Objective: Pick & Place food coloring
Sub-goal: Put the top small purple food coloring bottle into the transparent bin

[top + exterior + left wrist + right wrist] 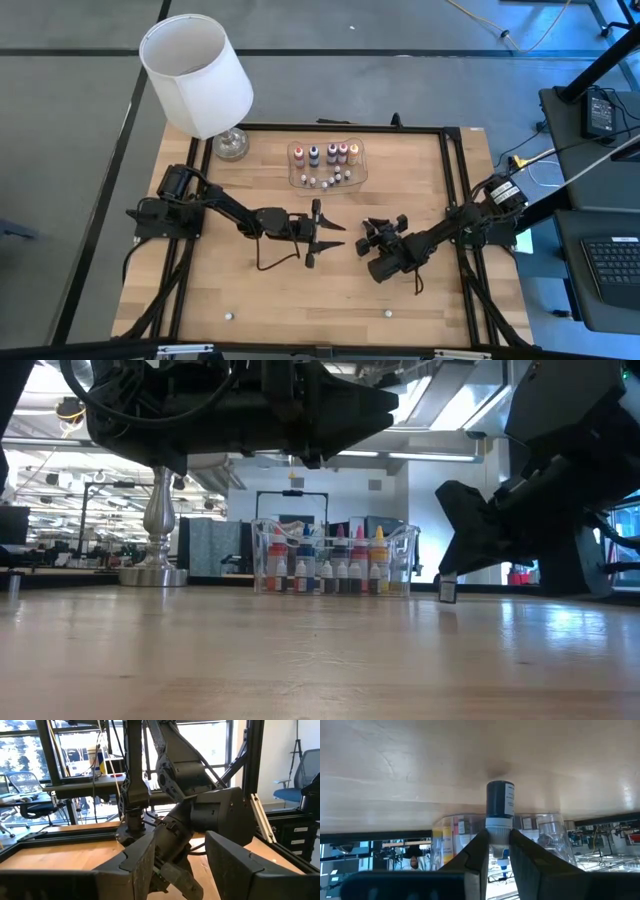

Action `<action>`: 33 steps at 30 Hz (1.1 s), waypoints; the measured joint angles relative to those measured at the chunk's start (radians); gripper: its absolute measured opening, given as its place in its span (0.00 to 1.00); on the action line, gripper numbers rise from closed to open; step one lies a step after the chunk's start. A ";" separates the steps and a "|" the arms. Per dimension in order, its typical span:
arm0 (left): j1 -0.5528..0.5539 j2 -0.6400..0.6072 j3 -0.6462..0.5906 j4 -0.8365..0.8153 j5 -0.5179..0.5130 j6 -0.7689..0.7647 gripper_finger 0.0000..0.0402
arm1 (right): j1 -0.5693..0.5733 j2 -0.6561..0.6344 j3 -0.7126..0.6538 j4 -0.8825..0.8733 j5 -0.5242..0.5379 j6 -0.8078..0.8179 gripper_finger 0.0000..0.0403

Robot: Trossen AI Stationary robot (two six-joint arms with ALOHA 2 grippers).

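A dark blue food coloring bottle (499,800) with a white cap stands upright near the table's middle, also seen small in the low view (447,590). My right gripper (498,851) is shut on it and reaches in from the table's right. Several more food coloring bottles (330,153) stand in a shallow clear tray (293,160) at the far middle. My left gripper (324,235) hangs open and level just left of the right gripper, above the table, with nothing between its fingers (142,865). My right gripper pinches the bottle's white cap end (498,826) between its two fingers. The fingers slant down at it from the table's right. The bottle stands upright with its dark body below the fingers; its base (499,784) is at the table top, seemingly touching it.
A lamp with a white shade (195,75) and a glass base (230,145) stands at the far left corner, beside the tray. A black frame (450,200) runs round the wooden table. Bare wood lies along the near half.
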 joint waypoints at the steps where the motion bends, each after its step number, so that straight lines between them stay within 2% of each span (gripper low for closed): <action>1: 0.000 0.000 0.000 0.000 0.000 0.000 0.42 | 0.000 0.000 0.000 0.000 -0.007 0.000 0.18; 10: 0.000 0.000 0.000 0.000 0.000 0.000 0.42 | 0.000 0.000 0.000 0.001 -0.034 0.005 0.19; 19: 0.000 0.000 0.000 0.000 0.000 0.000 0.42 | 0.000 0.000 0.000 0.006 -0.045 0.007 0.32; 27: 0.000 0.000 0.000 0.000 0.000 0.000 0.42 | 0.001 -0.027 0.000 0.047 0.054 0.008 0.36; 31: 0.000 0.000 0.000 0.000 0.000 0.000 0.42 | 0.007 -0.090 -0.001 0.042 0.055 0.067 0.36; 33: 0.000 0.000 0.000 0.000 0.000 0.000 0.42 | 0.015 -0.139 -0.001 0.042 0.053 0.170 0.36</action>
